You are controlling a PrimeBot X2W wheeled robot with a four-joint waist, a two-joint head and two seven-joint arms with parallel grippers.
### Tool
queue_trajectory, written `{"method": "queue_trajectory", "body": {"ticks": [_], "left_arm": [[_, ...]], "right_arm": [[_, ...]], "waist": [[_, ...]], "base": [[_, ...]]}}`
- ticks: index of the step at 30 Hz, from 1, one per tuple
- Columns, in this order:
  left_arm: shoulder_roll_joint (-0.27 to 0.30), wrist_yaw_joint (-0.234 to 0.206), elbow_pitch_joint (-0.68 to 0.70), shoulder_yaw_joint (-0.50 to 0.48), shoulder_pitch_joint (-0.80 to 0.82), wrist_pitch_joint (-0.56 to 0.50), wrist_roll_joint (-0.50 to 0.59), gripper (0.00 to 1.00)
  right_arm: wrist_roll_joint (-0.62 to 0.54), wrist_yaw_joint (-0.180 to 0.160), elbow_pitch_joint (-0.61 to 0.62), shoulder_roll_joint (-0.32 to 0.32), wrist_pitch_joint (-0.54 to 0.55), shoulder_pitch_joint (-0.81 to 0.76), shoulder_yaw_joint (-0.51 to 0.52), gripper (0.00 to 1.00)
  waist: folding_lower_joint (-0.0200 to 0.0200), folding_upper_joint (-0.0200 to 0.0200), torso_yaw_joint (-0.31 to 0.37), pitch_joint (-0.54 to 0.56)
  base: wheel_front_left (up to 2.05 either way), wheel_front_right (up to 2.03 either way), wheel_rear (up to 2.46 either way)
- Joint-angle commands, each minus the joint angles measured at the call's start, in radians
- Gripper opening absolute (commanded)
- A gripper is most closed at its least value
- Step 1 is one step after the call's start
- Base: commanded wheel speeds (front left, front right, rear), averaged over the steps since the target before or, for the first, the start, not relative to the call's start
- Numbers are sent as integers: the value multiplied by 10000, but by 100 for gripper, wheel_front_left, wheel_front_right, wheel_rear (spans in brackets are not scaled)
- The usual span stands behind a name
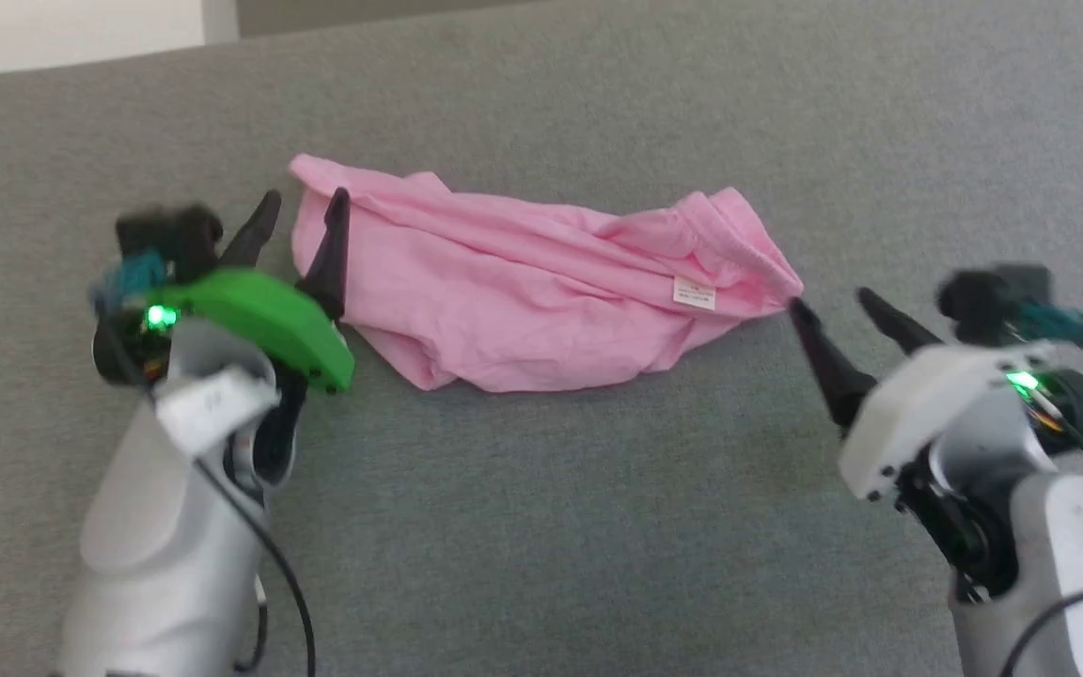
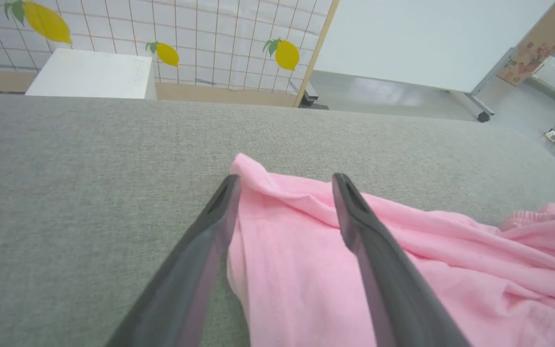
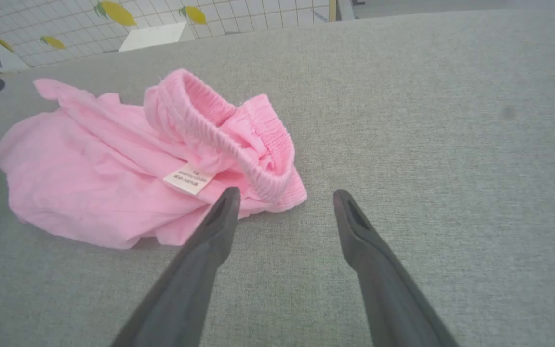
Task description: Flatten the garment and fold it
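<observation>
The garment (image 1: 523, 291), light pink shorts, lies crumpled across the grey cloth surface (image 1: 541, 527). Its gathered waistband (image 3: 229, 135) is bunched at the right end, with a small white tag (image 1: 694, 294) beside it. My left gripper (image 1: 302, 209) stands open at the garment's left end, one finger over the cloth and one just off its edge; the pink cloth (image 2: 287, 260) lies between the fingers, not pinched. My right gripper (image 1: 828, 301) is open too, just right of the waistband, its left fingertip (image 3: 227, 202) at the cloth's edge.
The grey surface reaches well beyond the garment on every side. Past its far edge stand a white box (image 2: 89, 74), a tiled wall with lemon pictures (image 2: 171, 29) and a white board on wheels (image 2: 427, 38).
</observation>
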State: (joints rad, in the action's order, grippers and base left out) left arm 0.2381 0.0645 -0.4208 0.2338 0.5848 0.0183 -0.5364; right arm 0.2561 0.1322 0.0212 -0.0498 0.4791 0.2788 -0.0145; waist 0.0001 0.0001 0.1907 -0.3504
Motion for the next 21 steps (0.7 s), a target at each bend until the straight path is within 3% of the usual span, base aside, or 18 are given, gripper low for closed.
{"method": "queue_trajectory", "body": {"ticks": [1,6,12,17,21], "left_arm": [[-62,-123,256,-120,-472,581,39,100],[-309,-262,1364,-418,-2001,2212,216,100],[-592,-159,2691,-1004,-3212,2427,1032,100],[-909,218,3529,-1550,-3888,2431,1843,100],[-1235,387,3812,-1876,-4327,2432,2234,100]], "right_arm": [[12,-15,226,-5,-431,-307,94,100],[181,-15,558,-5,-2100,-1317,289,100],[-224,-15,75,-5,-3538,-1571,444,100],[-301,-15,-806,-5,-3792,-939,638,100],[-146,-15,-1878,-5,-3347,-136,852,100]], "waist": [[-1,-1,-559,831],[-1,-1,-870,1422],[-1,-1,-1123,1722],[-1,-1,-1144,1749],[-1,-1,-1187,1731]], "base": [[0,0,0],[0,0,0],[0,0,0],[0,0,0],[0,0,0]]}}
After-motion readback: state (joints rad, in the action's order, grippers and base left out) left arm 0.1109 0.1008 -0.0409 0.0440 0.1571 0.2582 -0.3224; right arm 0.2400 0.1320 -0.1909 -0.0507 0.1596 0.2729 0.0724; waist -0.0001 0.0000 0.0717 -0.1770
